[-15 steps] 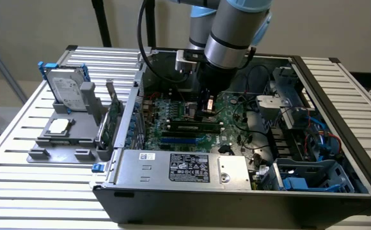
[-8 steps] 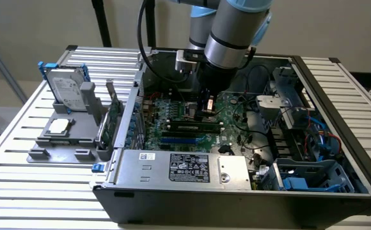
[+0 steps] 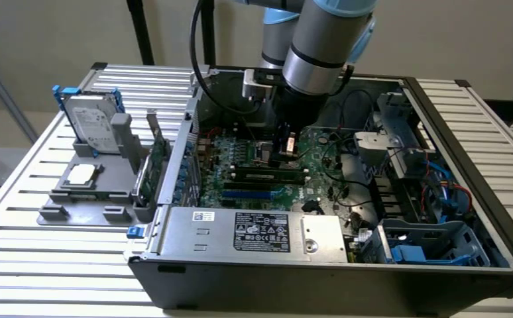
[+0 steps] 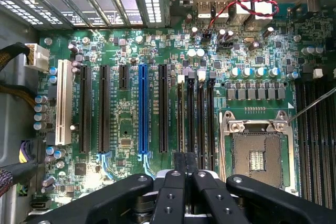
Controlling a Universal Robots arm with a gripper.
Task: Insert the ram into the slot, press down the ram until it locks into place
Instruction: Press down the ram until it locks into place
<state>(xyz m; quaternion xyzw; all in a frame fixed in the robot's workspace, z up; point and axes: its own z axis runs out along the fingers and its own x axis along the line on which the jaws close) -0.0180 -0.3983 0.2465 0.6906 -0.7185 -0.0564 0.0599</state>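
Note:
The ram, a thin green stick with black chips, stands low in one of the parallel black slots on the motherboard inside the open computer case. My gripper comes straight down from above onto the end of the stick towards the exterior view's right. In the wrist view the gripper has its two black fingers pressed together over the end of the slot row, with no gap between them. Whether the slot's end clips are closed on the ram cannot be made out.
A bright-blue socket and a white one lie beside the black slots, and the open CPU socket is on the other side. Cables and the power supply crowd the case. A grey fixture outside holds a hard drive.

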